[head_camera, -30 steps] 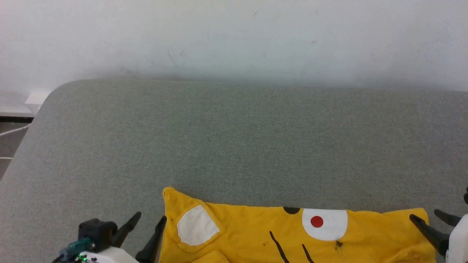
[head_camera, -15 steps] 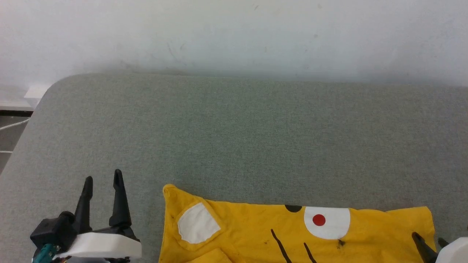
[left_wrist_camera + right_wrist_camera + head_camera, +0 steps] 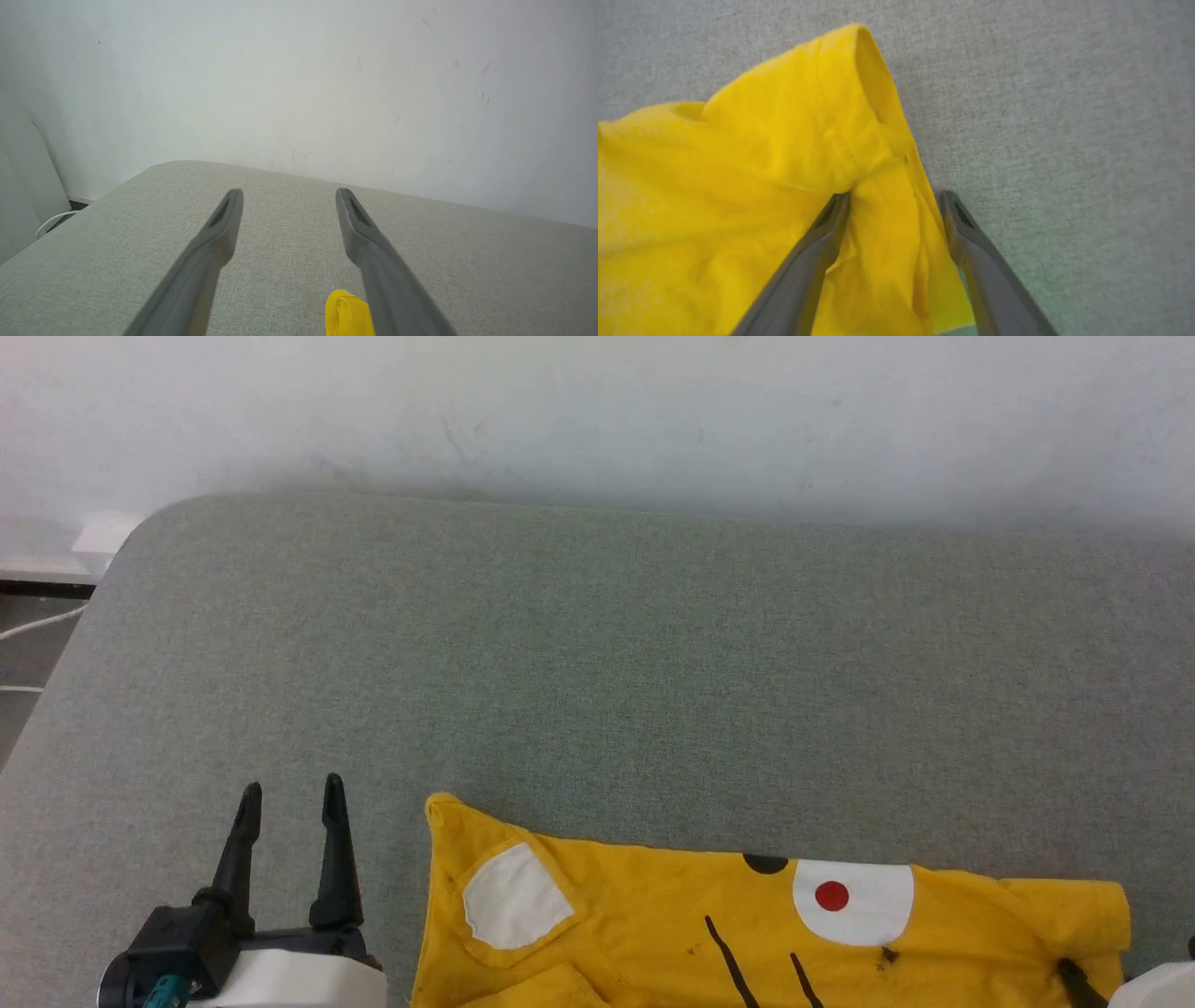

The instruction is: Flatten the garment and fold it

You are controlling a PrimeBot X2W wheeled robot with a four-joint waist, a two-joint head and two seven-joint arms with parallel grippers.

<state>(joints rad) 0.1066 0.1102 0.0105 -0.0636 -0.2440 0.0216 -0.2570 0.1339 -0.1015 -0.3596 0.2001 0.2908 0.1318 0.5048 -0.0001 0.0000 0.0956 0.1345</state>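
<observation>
On the cushion (image 3: 597,663), left claw (image 3: 291,786) gapes empty beside the garment (image 3: 653,924); right claw (image 3: 894,196) gapes astride its edge.

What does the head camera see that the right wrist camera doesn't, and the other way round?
Head view: a white patch, a red dot, black stripes, the wall and the open left tool. Right wrist view: a rolled hem up close, with fabric between the fingers of the open right tool. Both: the yellow shirt on the grey cushion.
</observation>
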